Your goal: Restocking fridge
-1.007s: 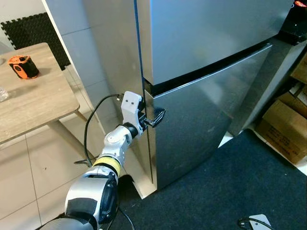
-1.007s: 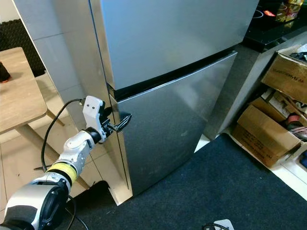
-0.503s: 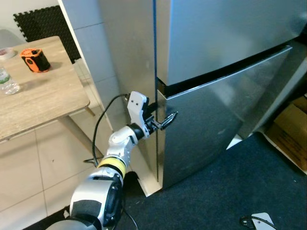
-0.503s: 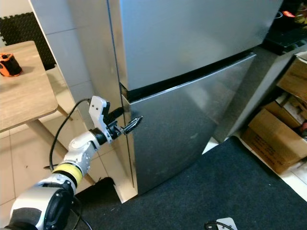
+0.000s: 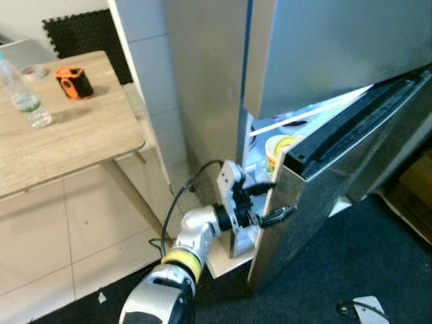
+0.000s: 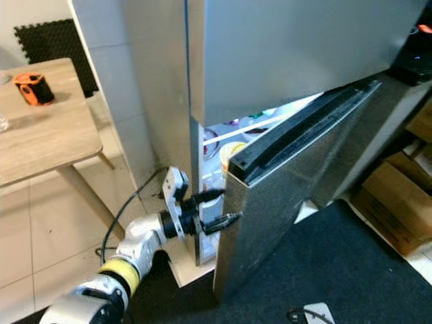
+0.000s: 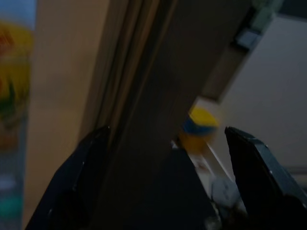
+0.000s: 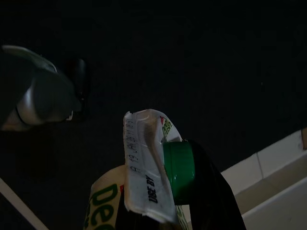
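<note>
Now we read the scene from our left across to our right. Farthest left stands the wooden table, with a clear water bottle and an orange-and-black object on top. Past the tiled wall comes the fridge, and this is where things have changed: 1 second ago its lower door was flush with the body, and half a second ago it had barely cracked. At present the lower door is swung well out, light spills from the compartment, and a white shelf edge and a round tub with a green and yellow lid show inside.

Our left gripper sits at the door's free edge, its 2 black fingers spread with 1 on either side of the panel; the left wrist view confirms the edge runs between them with a gap, so the claw is open, hooking the door without clamping it.

Our right gripper hangs low over dark carpet and is closed around a carton with a green screw cap, the item we judge is to be stocked.

With the door open, access looks nearly won. We judge the next step calls for widening the opening a little more, then bringing the carton up toward a shelf.
</note>
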